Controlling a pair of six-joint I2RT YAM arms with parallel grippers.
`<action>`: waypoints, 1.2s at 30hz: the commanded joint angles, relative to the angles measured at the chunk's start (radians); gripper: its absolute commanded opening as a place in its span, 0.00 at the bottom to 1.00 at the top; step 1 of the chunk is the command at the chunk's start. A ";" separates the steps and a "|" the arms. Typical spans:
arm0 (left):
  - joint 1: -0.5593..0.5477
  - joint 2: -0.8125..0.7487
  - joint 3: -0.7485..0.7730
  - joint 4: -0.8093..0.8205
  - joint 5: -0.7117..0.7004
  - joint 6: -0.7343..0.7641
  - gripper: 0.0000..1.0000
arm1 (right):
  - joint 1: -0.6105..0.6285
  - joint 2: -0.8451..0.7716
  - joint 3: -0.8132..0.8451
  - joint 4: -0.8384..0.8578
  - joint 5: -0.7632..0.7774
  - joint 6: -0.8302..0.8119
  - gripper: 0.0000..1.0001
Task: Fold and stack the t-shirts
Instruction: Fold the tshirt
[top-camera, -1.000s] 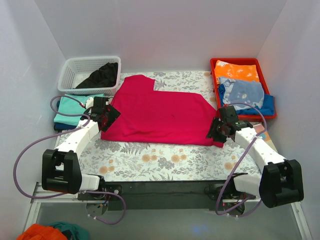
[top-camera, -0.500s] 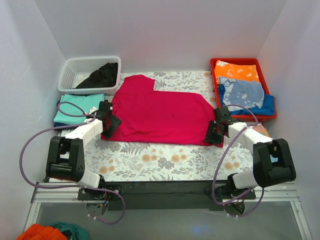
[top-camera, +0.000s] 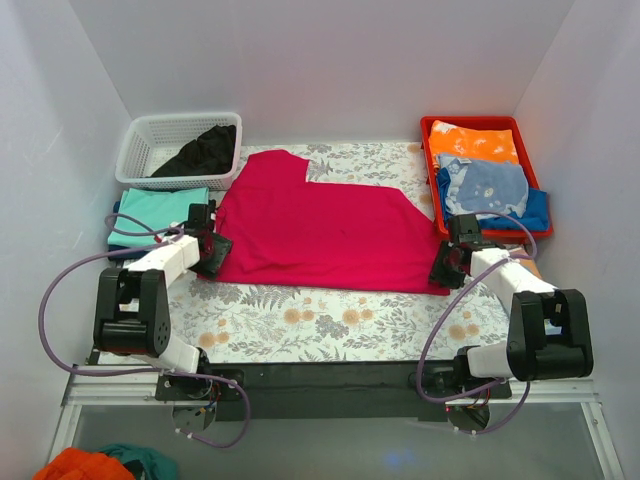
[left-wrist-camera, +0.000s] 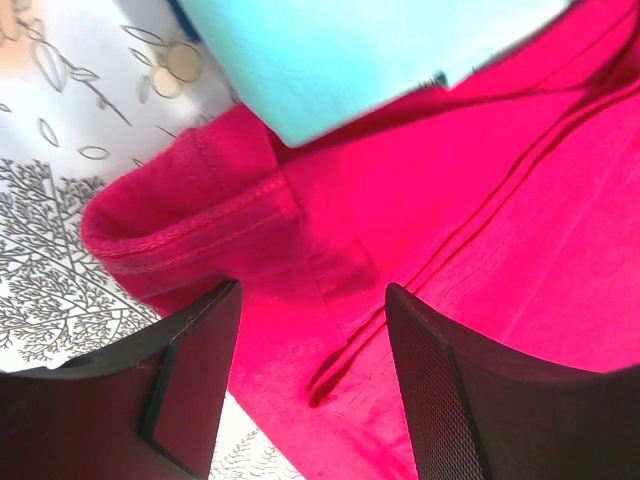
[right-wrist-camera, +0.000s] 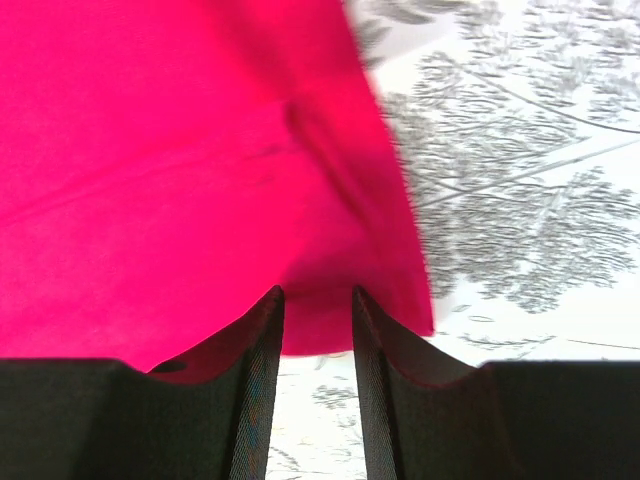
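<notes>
The big crimson-red cotton t-shirt (top-camera: 320, 225) lies spread flat in the middle of the flower-print surface (top-camera: 330, 320). The left claw (top-camera: 212, 252) sits at the shirt's 9 o'clock edge. Its fingers (left-wrist-camera: 190, 370) are wide apart, with the red hem lying between them. The right claw (top-camera: 445, 268) is at the shirt's 4 o'clock corner. Its fingers are almost together and not yet pinching the red cloth by that corner. A folded teal cotton t-shirt (top-camera: 150, 212) lies at 9 o'clock on the surface, just beside the left claw and touching the red shirt's edge. A white plastic basket (top-camera: 140, 150) at 11 o'clock holds a crumpled black t-shirt (top-camera: 205, 150). A red plastic tray (top-camera: 470, 122) at 1 o'clock holds orange and blue cloths.
</notes>
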 joint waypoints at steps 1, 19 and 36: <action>0.050 0.005 -0.065 -0.106 -0.018 -0.027 0.58 | -0.037 -0.015 -0.024 -0.018 0.032 -0.038 0.39; 0.055 -0.247 -0.274 -0.234 0.128 -0.193 0.53 | -0.154 0.018 0.015 -0.180 0.176 0.004 0.29; 0.026 -0.499 -0.162 -0.265 0.171 0.048 0.35 | -0.166 -0.103 0.088 -0.229 0.155 0.022 0.24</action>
